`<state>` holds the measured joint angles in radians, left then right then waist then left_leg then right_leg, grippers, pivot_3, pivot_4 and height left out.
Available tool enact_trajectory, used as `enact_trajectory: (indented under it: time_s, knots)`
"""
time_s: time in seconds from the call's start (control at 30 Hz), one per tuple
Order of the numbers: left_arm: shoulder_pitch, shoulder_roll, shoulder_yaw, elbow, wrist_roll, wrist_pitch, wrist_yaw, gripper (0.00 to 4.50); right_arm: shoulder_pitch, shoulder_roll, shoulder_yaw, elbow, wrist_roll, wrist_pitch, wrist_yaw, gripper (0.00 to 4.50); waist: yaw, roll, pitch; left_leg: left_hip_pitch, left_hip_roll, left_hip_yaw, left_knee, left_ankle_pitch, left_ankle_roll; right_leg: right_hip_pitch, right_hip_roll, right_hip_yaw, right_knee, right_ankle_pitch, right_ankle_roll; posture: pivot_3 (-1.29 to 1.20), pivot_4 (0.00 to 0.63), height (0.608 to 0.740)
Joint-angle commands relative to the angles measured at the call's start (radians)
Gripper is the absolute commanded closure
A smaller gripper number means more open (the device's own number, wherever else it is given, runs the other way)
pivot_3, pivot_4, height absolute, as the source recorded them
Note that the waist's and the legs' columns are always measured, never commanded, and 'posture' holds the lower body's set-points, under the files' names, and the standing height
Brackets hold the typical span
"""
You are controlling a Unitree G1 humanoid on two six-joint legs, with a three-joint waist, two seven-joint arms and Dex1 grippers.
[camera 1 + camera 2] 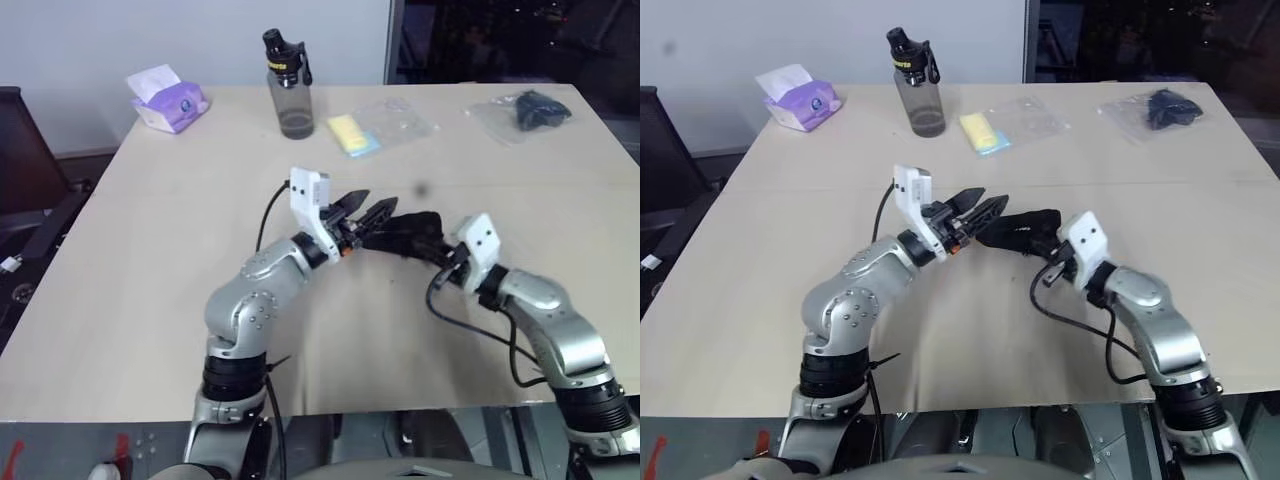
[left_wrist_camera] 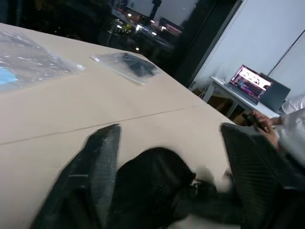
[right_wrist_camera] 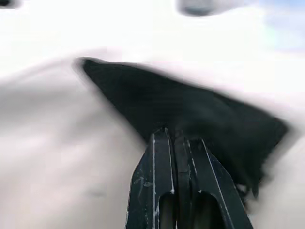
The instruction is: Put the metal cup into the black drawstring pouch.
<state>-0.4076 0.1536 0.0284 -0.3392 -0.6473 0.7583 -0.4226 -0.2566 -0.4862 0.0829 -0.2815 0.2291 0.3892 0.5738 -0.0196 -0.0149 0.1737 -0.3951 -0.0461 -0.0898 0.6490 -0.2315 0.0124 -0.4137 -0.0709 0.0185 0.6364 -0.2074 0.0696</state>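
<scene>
The black drawstring pouch [image 1: 410, 232] lies crumpled mid-table between the 2 grippers, with no sight of the metal cup; the right gripper [image 3: 177, 138] has its fingers pressed together, pinching the pouch's near edge; the left gripper [image 1: 362, 214] has its 2 fingers spread, tips just beside the pouch's other end; further back sit a yellow item in clear plastic [image 1: 352, 135], a grey bottle [image 1: 289, 88], a tissue pack [image 1: 166, 100] and a dark item in a clear bag [image 1: 530, 110].
</scene>
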Motion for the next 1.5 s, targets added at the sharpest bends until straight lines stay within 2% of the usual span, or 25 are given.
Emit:
enact_trajectory:
  time_s: [0.03, 0.13, 0.2, 0.27, 0.37, 0.5, 0.67, 0.8, 0.87, 1.0, 1.07, 1.2, 1.33, 1.5]
  knots:
    - [0.032, 0.07, 0.031, -0.047, -0.12, 0.082, -0.088, 1.22, -0.114, -0.04, -0.079, -0.006, -0.053, -0.119, -0.021, 4.5, -0.003, 0.0, 0.0, 0.0, 0.001, 0.0, 0.0, 0.0, 0.0, 0.0, 0.001, 0.0, 0.001, -0.001, 0.001, 0.0, 0.15, 0.74]
    - [0.058, 0.218, -0.006, -0.048, -0.126, 0.118, -0.217, 1.22, -0.206, -0.073, -0.11, 0.008, -0.064, -0.164, -0.009, 4.5, -0.003, 0.0, 0.0, 0.001, 0.003, -0.001, -0.001, 0.0, 0.0, 0.0, 0.002, -0.002, 0.002, 0.0, 0.0, 0.0, 0.15, 0.74]
    - [0.047, 0.281, -0.01, -0.012, -0.108, 0.102, -0.266, 1.22, -0.259, -0.065, -0.126, 0.006, -0.042, -0.164, -0.012, 4.5, 0.0, 0.0, 0.001, 0.001, 0.003, -0.001, -0.001, 0.0, 0.0, 0.0, 0.003, -0.002, 0.002, 0.001, -0.002, 0.0, 0.15, 0.74]
    - [0.004, 0.312, -0.014, 0.058, -0.028, 0.006, -0.283, 1.22, -0.319, -0.036, -0.142, -0.003, -0.003, -0.14, -0.025, 4.5, 0.005, 0.0, 0.001, 0.001, 0.005, -0.001, -0.002, 0.0, 0.0, 0.0, 0.002, -0.002, 0.001, 0.001, -0.003, 0.0, 0.15, 0.74]
    - [-0.104, 0.276, 0.023, 0.186, 0.043, -0.153, -0.27, 1.22, -0.39, -0.004, -0.136, -0.021, 0.028, -0.107, -0.027, 4.5, 0.012, -0.001, 0.002, -0.001, 0.004, -0.001, -0.001, 0.0, 0.0, 0.0, 0.001, -0.002, 0.0, 0.001, -0.003, 0.0, 0.15, 0.74]
    - [-0.204, 0.232, 0.061, 0.283, 0.072, -0.288, -0.283, 1.22, -0.434, 0.029, -0.123, -0.071, 0.115, -0.033, 0.003, 4.5, 0.012, -0.002, 0.002, -0.002, 0.003, -0.001, 0.0, 0.0, 0.0, 0.0, 0.0, -0.001, -0.003, 0.002, -0.003, 0.0, 0.15, 0.74]
    - [-0.33, 0.214, 0.08, 0.407, 0.14, -0.434, -0.269, 1.22, -0.428, -0.027, -0.081, -0.095, 0.185, 0.027, 0.135, 4.5, 0.009, -0.002, 0.002, -0.003, 0.001, -0.001, -0.003, 0.0, 0.0, 0.0, 0.0, -0.002, -0.006, 0.002, -0.003, 0.0, 0.15, 0.74]
    - [-0.372, 0.201, 0.036, 0.382, 0.135, -0.456, -0.339, 1.22, -0.427, -0.051, -0.101, -0.093, 0.291, 0.143, 0.18, 4.5, 0.007, -0.002, 0.002, -0.004, 0.001, -0.001, -0.006, 0.0, 0.0, 0.0, 0.0, -0.002, -0.009, 0.002, -0.003, 0.0, 0.15, 0.74]
    - [-0.369, 0.202, 0.007, 0.358, 0.14, -0.462, -0.375, 1.22, -0.452, -0.023, -0.165, -0.075, 0.408, 0.264, 0.123, 4.5, 0.006, -0.002, 0.002, -0.004, 0.002, -0.001, -0.006, 0.0, 0.0, 0.0, 0.0, -0.002, -0.009, 0.002, -0.003, 0.0, 0.15, 0.74]
    - [-0.339, 0.203, -0.021, 0.333, 0.143, -0.463, -0.411, 1.22, -0.542, 0.062, -0.347, 0.006, 0.853, 0.596, -0.122, 4.5, 0.004, -0.002, 0.002, -0.003, 0.005, -0.004, -0.006, 0.0, 0.0, -0.001, 0.0, 0.0, -0.008, 0.002, -0.003, 0.0, 0.15, 0.74]
    - [-0.33, 0.201, -0.022, 0.33, 0.145, -0.466, -0.412, 1.22, -0.564, 0.079, -0.387, 0.031, 0.984, 0.667, -0.215, 4.5, 0.005, -0.002, 0.002, -0.003, 0.006, -0.004, -0.007, 0.0, 0.0, -0.001, 0.0, 0.0, -0.008, 0.003, -0.004, 0.0, 0.15, 0.74]
    - [-0.319, 0.193, -0.037, 0.306, 0.157, -0.473, -0.419, 1.22, -0.58, 0.123, -0.415, 0.07, 1.252, 0.699, -0.416, 4.5, 0.005, -0.001, 0.002, -0.003, 0.006, -0.005, -0.007, 0.0, 0.0, -0.001, 0.001, -0.001, -0.007, 0.003, -0.004, 0.0, 0.15, 0.74]
    - [-0.329, 0.165, -0.049, 0.301, 0.159, -0.483, -0.42, 1.22, -0.588, 0.147, -0.384, 0.094, 1.479, 0.652, -0.604, 4.5, 0.005, -0.001, 0.002, -0.003, 0.006, -0.004, -0.007, 0.0, 0.001, -0.001, 0.0, 0.0, -0.007, 0.003, -0.004, 0.0, 0.15, 0.74]
    - [-0.35, 0.124, -0.042, 0.296, 0.128, -0.473, -0.424, 1.22, -0.589, 0.177, -0.318, 0.089, 1.614, 0.567, -0.787, 4.5, 0.003, -0.001, 0.002, -0.003, 0.006, 0.0, -0.007, 0.0, 0.001, -0.002, 0.001, -0.001, -0.007, 0.003, -0.004, 0.0, 0.15, 0.74]
